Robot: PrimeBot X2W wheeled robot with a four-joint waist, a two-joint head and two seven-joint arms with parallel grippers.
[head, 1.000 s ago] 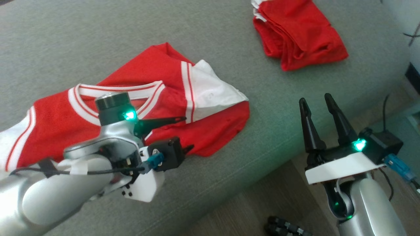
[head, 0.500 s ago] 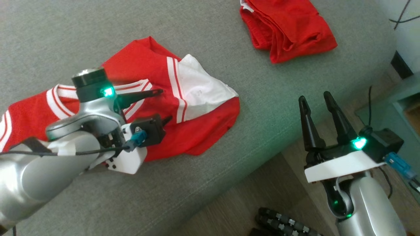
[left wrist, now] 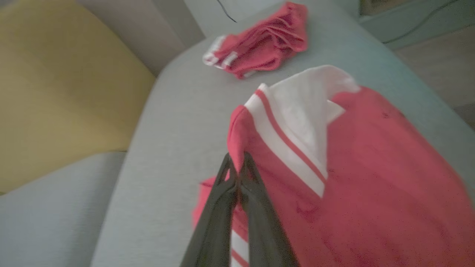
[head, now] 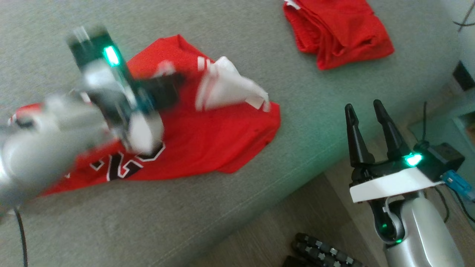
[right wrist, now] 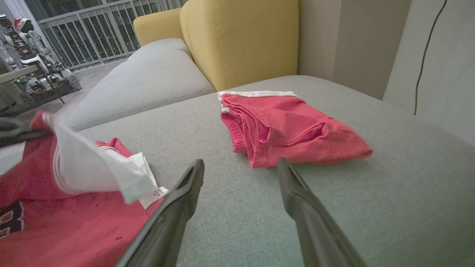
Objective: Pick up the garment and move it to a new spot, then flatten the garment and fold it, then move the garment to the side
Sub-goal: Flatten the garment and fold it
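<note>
Left gripper [left wrist: 236, 158] was shut tight on a raised fold of the jersey [head: 207, 141], pinching red fabric right beside the white-and-red striped trim (head view was motion-blurred over that arm, the left wrist view was the clear one). The pinched edge stood up off the grey couch [head: 230, 40]. The rest of the jersey lay spread on the seat near its front edge, with black-and-white lettering showing at the left and a white panel [head: 230, 87] bunched and lifted at the top, a small tag at its corner. Behind the seat sat a yellow back cushion [left wrist: 55, 96]. Further right and toward the back, a second red garment [head: 341, 33] lay folded on the couch, well apart from the jersey. Right gripper [head: 363, 105] was off the couch's front edge over the wood floor [head: 308, 211], fingers nearly level and spread wide, holding nothing, touching nothing. A dark ribbed object [head: 323, 254] lay on the floor at the bottom of the head view.
</note>
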